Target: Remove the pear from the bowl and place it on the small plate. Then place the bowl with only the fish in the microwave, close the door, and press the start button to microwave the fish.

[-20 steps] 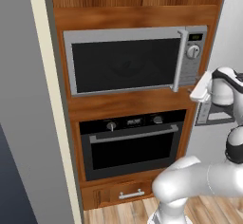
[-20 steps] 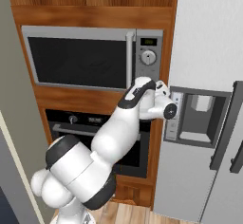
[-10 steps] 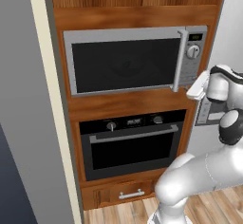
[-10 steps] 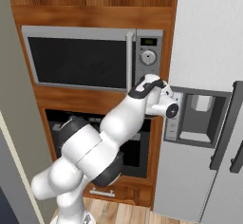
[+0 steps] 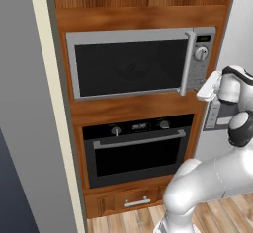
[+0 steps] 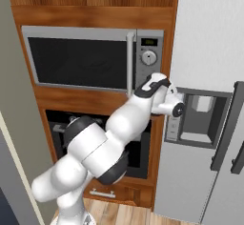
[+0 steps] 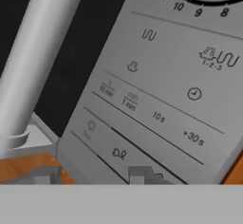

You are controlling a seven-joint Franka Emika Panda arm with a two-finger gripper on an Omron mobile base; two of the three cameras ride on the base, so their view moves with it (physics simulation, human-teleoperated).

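Note:
The silver microwave (image 5: pixel 128 64) (image 6: pixel 81 62) sits built into the wood cabinet. Its dark glass door (image 5: pixel 126 69) is shut, and the long vertical bar handle (image 5: pixel 187 61) (image 6: pixel 129 62) (image 7: pixel 38 52) stands beside the control panel (image 7: pixel 156 90). My gripper (image 5: pixel 201 91) (image 6: pixel 143 89) (image 7: pixel 92 176) hovers right at the lower end of that panel, below the round knob (image 5: pixel 200 53) (image 6: pixel 149 57). The fingertips (image 7: pixel 142 174) stand apart with nothing between them, close to the bottom row of buttons. The pear, bowl, small plate and fish are out of view.
A black wall oven (image 5: pixel 136 148) with a horizontal handle sits under the microwave, and a drawer (image 5: pixel 131 202) is below it. A grey fridge with a dispenser recess (image 6: pixel 198 119) stands right of the cabinet. A grey wall (image 5: pixel 24 103) bounds the left.
The hand has edged right beside the microwave's panel. The arm's elbow has swung and risen in front of the oven. The microwave is unchanged.

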